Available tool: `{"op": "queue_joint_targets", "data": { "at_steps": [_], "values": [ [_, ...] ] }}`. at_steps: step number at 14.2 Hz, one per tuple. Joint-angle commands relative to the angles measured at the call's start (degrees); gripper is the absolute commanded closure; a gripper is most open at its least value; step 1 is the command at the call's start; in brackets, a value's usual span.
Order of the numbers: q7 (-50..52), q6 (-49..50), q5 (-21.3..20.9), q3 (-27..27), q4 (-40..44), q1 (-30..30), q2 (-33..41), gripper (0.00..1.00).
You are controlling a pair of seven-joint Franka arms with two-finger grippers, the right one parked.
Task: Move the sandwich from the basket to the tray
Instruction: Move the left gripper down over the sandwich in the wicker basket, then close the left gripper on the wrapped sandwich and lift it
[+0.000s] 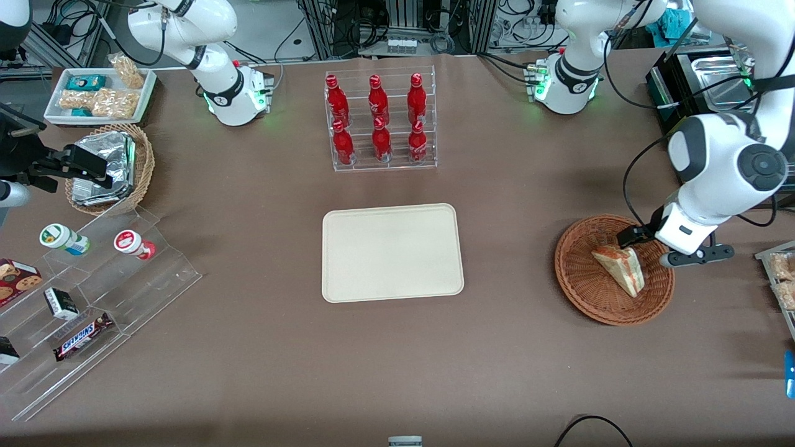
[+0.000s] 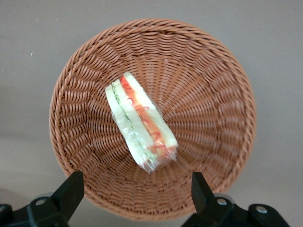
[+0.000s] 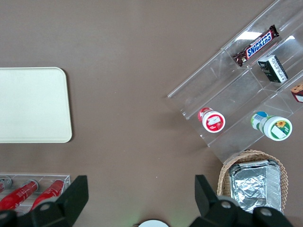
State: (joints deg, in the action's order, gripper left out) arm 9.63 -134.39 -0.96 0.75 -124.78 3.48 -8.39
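Six red bottles [image 1: 379, 121] stand in a clear rack [image 1: 381, 158]; foil packets [image 1: 104, 167] fill a tan basket [image 1: 144, 166].

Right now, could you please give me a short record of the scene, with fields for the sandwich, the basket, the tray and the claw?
sandwich: clear-wrapped triangular white-bread sandwich lying in the basket
basket: shallow round reddish-brown wicker basket, toward the working arm's end of the table
tray: flat cream-beige rectangular tray, nothing on it, mid-table
claw: left arm's claw open, above the basket, fingers apart and not touching the sandwich
task state: sandwich not yet grasped
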Motion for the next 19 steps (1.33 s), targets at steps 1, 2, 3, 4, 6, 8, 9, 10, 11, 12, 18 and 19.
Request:
{"op": "queue_joint_targets", "data": {
  "at_steps": [1, 2, 3, 4, 6, 8, 9, 10, 11, 12, 18, 19],
  "values": [
    [11.85, -3.07, 0.17, 0.31, -1.16, 0.92, -1.18, 0.0],
    [18.6, -4.03, 0.26, 0.39, -0.9, 0.83, -2.14, 0.0],
    [24.84, -5.34, 0.26, 0.48, -0.81, 0.74, -2.94, 0.0],
    [31.52, -7.45, 0.26, 0.57, -0.72, 0.57, -3.99, 0.0],
    [39.12, -10.01, 0.09, 0.74, -0.03, 0.3, -5.92, 0.0],
    [39.59, -10.1, 0.0, 0.75, 0.77, 0.21, -7.68, 0.0],
    [39.15, -10.1, 0.0, 0.75, 0.86, -0.05, -8.39, 0.0],
    [38.97, -9.93, -0.18, 0.75, 1.12, -0.14, -9.18, 0.02],
    [38.8, -9.58, -0.44, 0.83, 1.12, -0.31, -9.53, 0.22],
    [36.88, -9.32, -0.88, 0.75, 0.86, -0.57, -9.62, 0.6],
    [25.19, 3.92, -1.15, 0.83, 5.59, -1.36, -5.85, 0.95],
    [23.61, 7.26, -1.23, 0.83, 7.34, -2.76, -5.32, 0.96]
  ]
}}
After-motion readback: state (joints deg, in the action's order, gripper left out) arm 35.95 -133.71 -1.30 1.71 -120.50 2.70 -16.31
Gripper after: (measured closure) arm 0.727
